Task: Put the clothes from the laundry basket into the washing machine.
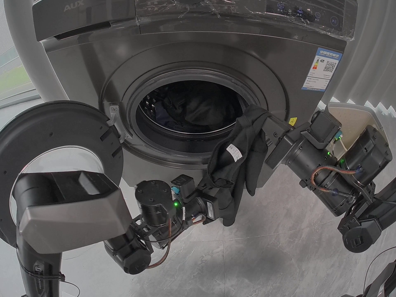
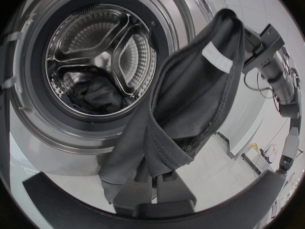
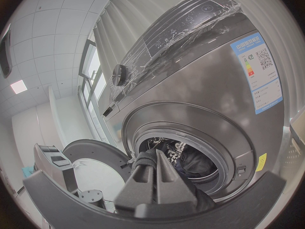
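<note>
While the left claw [image 2: 155, 182] and right claw [image 3: 155, 158] clench a limp black garment [image 1: 241, 153], it sags before a round steel drum [image 2: 95, 48].

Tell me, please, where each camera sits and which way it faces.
Head view: on the robot's head, looking down at the washing machine, its open door, left arm and right arm holding a black garment.
Left wrist view: on the left wrist, facing the drum; own jaws shut on the garment, right arm beyond.
Right wrist view: on the right wrist, looking up at the machine's front; own jaws shut on the garment.
Both wrist views show clothes in the drum.
</note>
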Controlling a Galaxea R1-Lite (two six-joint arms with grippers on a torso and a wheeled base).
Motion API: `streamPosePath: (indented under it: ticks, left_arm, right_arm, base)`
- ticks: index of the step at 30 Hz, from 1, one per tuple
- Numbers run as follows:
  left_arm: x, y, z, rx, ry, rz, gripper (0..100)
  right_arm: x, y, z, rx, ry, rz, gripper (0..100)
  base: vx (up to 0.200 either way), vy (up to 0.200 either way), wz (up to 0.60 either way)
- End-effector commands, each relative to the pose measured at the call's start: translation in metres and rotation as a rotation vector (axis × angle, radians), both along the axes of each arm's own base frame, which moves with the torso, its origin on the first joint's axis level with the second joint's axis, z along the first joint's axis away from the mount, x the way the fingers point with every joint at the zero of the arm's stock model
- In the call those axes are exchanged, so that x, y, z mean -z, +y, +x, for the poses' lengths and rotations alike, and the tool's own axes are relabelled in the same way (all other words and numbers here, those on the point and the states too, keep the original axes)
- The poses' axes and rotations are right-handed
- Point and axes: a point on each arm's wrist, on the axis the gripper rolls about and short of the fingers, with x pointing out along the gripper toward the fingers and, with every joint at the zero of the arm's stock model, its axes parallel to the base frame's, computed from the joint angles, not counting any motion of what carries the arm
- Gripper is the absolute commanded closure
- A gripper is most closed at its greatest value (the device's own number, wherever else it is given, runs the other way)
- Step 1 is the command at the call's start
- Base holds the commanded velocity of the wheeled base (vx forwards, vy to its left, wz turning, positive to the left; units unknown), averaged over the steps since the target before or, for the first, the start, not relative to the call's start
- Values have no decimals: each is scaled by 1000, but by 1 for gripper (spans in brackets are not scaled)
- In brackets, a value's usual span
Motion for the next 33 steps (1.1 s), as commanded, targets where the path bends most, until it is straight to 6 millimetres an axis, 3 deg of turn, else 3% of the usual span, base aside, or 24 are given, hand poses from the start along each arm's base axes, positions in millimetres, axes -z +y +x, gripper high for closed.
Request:
streamPosePath:
  ticks: [1, 3, 4, 8, 14, 22, 26, 33]
  left_arm:
    - [-42, 32, -18, -32, -49, -36, 100]
    - [-47, 36, -22, -35, -52, -38, 100]
    - [-55, 49, -32, -43, -52, -38, 100]
    - [-64, 75, -42, -84, -51, -34, 100]
    - [-92, 109, -40, -174, -124, -87, 100]
    - [-133, 121, -53, -168, -249, -181, 100]
    - [-150, 134, -47, -147, -309, -214, 100]
    - [-159, 142, -47, -158, -335, -233, 100]
  right_arm:
    - [0, -2, 2, 10, 1, 0, 100]
    - [0, -2, 2, 8, 1, 0, 100]
    - [1, -2, 3, 13, 3, -1, 100]
    - [0, -7, 6, 41, 4, 4, 100]
    - [1, -9, 7, 52, 6, 4, 100]
    - [5, -10, 5, 61, 25, -3, 100]
    - [5, -8, 6, 69, 25, -1, 100]
    - [1, -11, 7, 87, 14, 11, 100]
  base:
    - [0, 0, 0]
    - [0, 0, 0]
    - [0, 0, 0]
    - [0, 0, 0]
    - [0, 0, 0]
    - [0, 0, 0]
    - [0, 0, 0]
    - [0, 0, 0]
